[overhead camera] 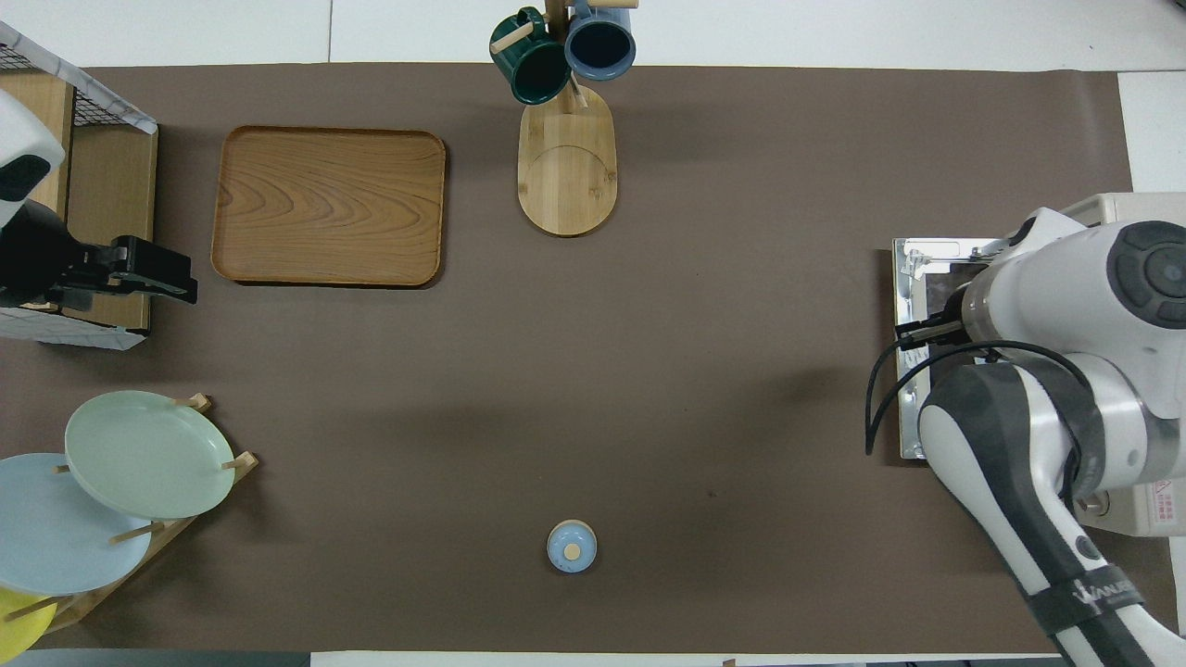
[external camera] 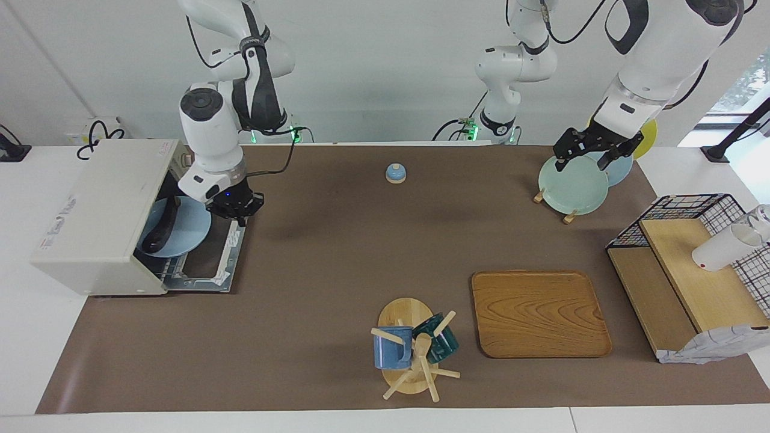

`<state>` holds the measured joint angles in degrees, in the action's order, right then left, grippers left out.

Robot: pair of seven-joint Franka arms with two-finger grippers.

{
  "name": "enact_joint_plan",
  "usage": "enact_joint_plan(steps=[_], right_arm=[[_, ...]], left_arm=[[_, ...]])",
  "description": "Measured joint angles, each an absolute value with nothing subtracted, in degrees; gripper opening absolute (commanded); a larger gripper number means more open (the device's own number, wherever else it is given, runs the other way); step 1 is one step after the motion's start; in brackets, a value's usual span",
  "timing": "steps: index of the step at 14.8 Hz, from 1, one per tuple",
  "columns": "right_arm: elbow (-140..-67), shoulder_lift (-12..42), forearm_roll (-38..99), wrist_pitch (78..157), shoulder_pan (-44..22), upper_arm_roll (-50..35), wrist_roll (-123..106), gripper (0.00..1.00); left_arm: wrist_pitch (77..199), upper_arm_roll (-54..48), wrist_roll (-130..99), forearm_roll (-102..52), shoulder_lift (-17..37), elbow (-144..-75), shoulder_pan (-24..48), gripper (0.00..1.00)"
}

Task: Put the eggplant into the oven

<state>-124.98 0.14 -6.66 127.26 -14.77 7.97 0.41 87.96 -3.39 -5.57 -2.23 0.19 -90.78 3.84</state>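
Purple-black and shiny, the eggplant (external camera: 161, 227) lies on a pale blue plate (external camera: 186, 231) inside the oven (external camera: 96, 213), right at its open mouth. The oven stands at the right arm's end of the bench (external camera: 337, 252), and its door (external camera: 219, 261) hangs down flat.

The right pincer (external camera: 236, 207) is up over the edge of that door, with its tips pressed together and nothing in them. So the putting-in step looks done. I think the next move is to shut the door, if that is wanted. For that the pincer must get under the door's outer edge and lift it up.

The left pincer (external camera: 592, 153) waits by the wooden shelf, with its fingers wide apart and empty.

From across the bench you can look into the oven and see the eggplant and the blue plate. From above, the big white right arm (overhead camera: 1075, 371) hides them, and only part of the door (overhead camera: 913, 278) peeks out.
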Motion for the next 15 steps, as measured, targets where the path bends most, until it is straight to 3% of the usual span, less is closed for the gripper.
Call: enact_joint_plan(steps=[7, 15], right_arm=[[-127.46, 7.84, -6.66, 135.23, -12.84, 8.31, 0.60, 0.00], [-127.17, 9.27, -8.36, 134.97, -11.49, 8.03, -1.61, 0.00]], left_arm=[[87.96, -3.39, -5.59, -2.23, 0.19, -90.78, 3.82, 1.00], [87.96, -3.39, -5.60, -2.23, 0.19, -90.78, 3.78, 1.00]])
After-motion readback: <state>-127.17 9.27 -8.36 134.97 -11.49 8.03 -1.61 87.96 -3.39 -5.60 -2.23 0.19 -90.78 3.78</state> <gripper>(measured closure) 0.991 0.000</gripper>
